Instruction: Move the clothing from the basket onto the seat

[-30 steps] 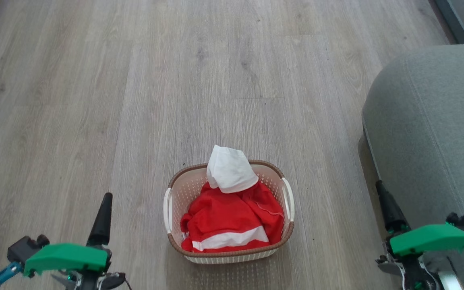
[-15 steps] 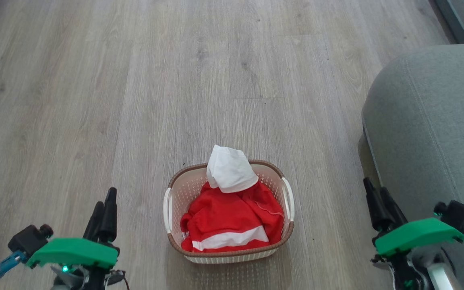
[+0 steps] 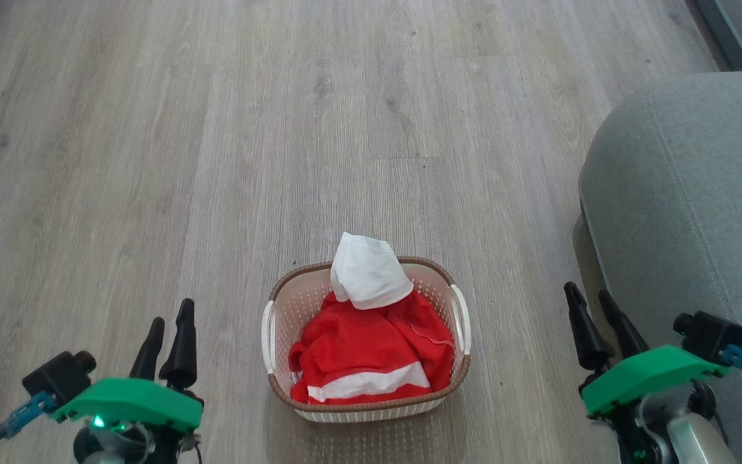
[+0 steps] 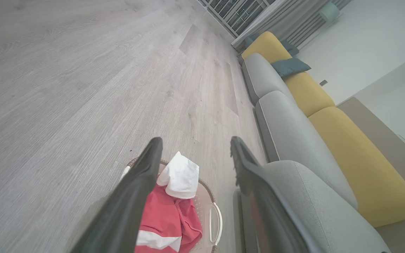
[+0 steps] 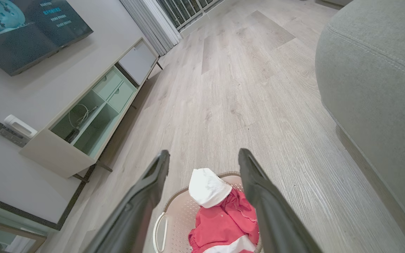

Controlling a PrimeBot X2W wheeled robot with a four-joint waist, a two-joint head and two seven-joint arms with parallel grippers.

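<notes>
The oval cream basket stands on the wooden floor at the lower middle of the head view. Red-and-white clothing fills it, a white part standing up over the far rim. The grey-green seat rises at the right. My left gripper is open to the left of the basket, and my right gripper is open between basket and seat; both are empty and apart from the basket. The left wrist view shows the basket and clothing between its fingers. In the right wrist view the clothing lies between the fingers.
A long grey and yellow sofa runs along the right in the left wrist view. A low media cabinet and wall screen stand at the left in the right wrist view. Wooden floor stretches beyond the basket.
Both grippers have turned so that two fingers show apart, and both have shifted inward and up toward the basket. The basket and clothing have not moved.
</notes>
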